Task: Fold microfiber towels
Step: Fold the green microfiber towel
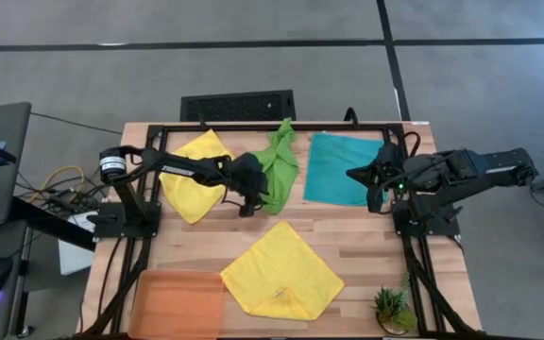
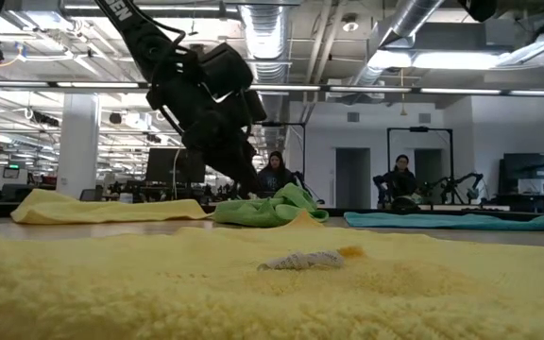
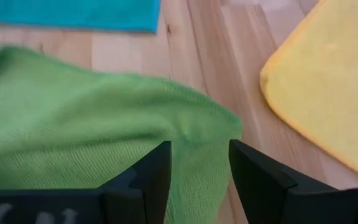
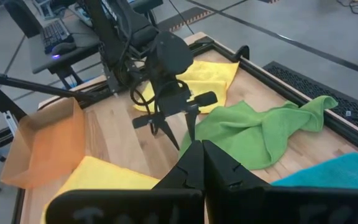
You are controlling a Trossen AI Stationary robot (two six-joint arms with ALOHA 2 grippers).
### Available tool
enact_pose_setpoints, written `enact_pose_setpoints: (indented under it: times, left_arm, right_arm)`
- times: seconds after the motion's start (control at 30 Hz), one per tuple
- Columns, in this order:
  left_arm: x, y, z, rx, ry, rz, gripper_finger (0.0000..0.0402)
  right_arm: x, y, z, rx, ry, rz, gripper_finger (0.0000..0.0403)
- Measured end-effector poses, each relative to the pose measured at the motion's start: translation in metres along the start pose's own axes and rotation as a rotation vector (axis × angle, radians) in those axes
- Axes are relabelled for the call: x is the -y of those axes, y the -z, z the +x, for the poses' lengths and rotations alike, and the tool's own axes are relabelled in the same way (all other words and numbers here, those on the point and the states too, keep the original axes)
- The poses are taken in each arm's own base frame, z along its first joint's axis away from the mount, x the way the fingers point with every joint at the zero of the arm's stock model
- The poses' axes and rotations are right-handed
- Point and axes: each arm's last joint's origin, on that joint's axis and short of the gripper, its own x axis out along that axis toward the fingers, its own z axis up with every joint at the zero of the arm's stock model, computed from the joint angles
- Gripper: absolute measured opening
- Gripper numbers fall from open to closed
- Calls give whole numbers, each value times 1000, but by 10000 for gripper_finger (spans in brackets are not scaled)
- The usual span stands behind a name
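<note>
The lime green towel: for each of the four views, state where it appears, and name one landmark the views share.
High view: lime green towel, crumpled, top centre, between yellow and teal towels.
Low view: middle, beyond the near yellow towel.
Left wrist view: fills the left, reaching between the left gripper fingers.
Right wrist view: centre right.
Shared landmark: the teal towel beside it.

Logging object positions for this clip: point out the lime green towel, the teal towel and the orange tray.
lime green towel (image 1: pixel 278 170), high view, middle of the crumpled cloth.
teal towel (image 1: pixel 336 168), high view, centre of the flat cloth.
orange tray (image 1: pixel 178 304), high view, bare floor of the tray.
</note>
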Motion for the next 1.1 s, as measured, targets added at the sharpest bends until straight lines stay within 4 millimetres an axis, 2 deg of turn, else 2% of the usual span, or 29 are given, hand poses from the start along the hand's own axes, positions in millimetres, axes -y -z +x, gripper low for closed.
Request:
enact_pose_setpoints:
  times: [0.47,0.7,1.1]
  left_arm:
    - [0,-2,0,19,6,77,153]
    - [-2,7,17,18,45,56,153]
    - [-4,5,17,22,-5,70,153]
  right_arm:
    - [0,0,0,-4,2,-2,13]
    - [0,0,0,-5,2,-3,14]
    - [0,1,0,-7,3,-4,14]
